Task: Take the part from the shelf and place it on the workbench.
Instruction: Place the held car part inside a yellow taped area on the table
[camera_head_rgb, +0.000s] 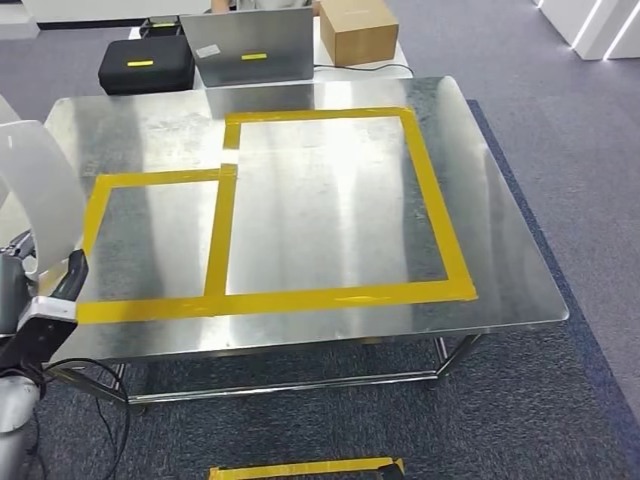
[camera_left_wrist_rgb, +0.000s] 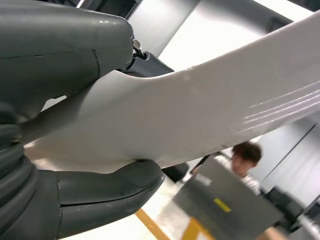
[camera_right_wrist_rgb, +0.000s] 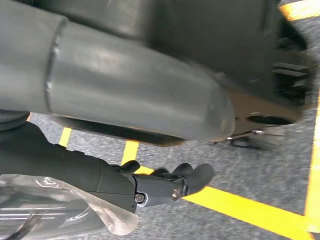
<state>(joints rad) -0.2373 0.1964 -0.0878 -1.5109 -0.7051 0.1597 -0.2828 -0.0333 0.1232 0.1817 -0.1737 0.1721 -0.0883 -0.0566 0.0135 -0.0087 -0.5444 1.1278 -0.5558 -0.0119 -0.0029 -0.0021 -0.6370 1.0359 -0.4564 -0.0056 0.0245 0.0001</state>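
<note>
The part is a white curved panel (camera_head_rgb: 38, 190), held up at the workbench's left end, beside and above its edge. My left hand (camera_head_rgb: 47, 300) grips the panel's lower end. In the left wrist view the white panel (camera_left_wrist_rgb: 211, 105) runs between the thick thumb and the fingers (camera_left_wrist_rgb: 105, 195) of my left hand (camera_left_wrist_rgb: 45, 65), clamped from both sides. The workbench (camera_head_rgb: 317, 210) is a shiny metal table marked with two yellow tape rectangles. My right hand (camera_right_wrist_rgb: 124, 85) hangs over the grey carpet, its dark fingers (camera_right_wrist_rgb: 162, 185) loosely extended with nothing in them.
Behind the workbench stand a black case (camera_head_rgb: 147, 63), a grey laptop-like lid (camera_head_rgb: 249, 48) and a cardboard box (camera_head_rgb: 358, 30). A person (camera_left_wrist_rgb: 245, 152) is blurred beyond the table. Yellow tape (camera_head_rgb: 306, 468) marks the floor in front of the bench.
</note>
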